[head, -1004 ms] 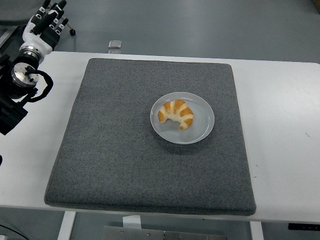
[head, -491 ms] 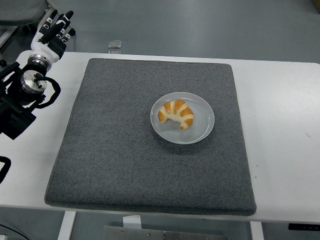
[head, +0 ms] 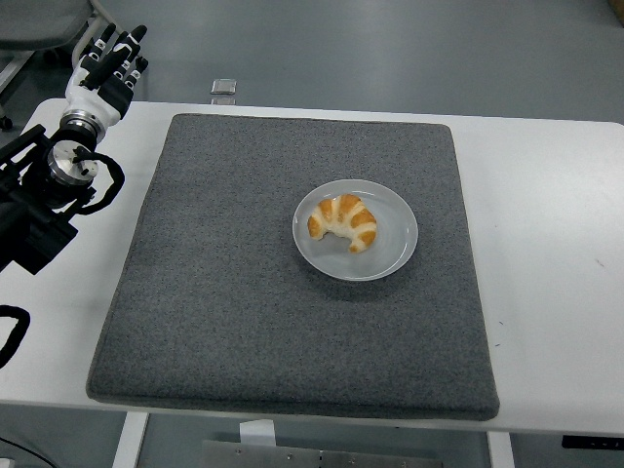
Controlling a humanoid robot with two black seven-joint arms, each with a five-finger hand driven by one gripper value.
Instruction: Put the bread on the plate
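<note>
Fingers (head: 119,51) of the left hand (head: 105,70): black-tipped, held straight and a little apart, gripping nothing. They pointed up and away toward the far-left corner of the surface (head: 546,195), tips past its far edge and over the grey floor. Hand white-backed, joined to a round metal wrist. Behind the wrist one black left arm (head: 39,210) ran down along the left edge of the view, with a loop of black cable beside it. Whole limb sat well apart from the plate.

Only one arm was seen. Right hand not seen anywhere.

Count of task things: one bread, one plate.

Bread: a single croissant (head: 342,221), golden-brown with pale bands, curved with its open side toward the near-left. It lay on the plate (head: 395,244), slightly left of the plate's middle, fully inside the rim. Nothing touched it.

Plate: one, round, pale grey-white, flat on the mat and right of the mat's centre, somewhat toward the far half.

Mat (head: 244,312): one, dark grey, felt-like, roughly square, covering most of the white surface. White margins showed on the left, right and far sides, and a thin strip along the near edge.

One small square grey object (head: 224,88) lay on the floor just beyond the surface's far edge; too small to identify. A dark chair base showed at the top-left corner, partly cut off.
</note>
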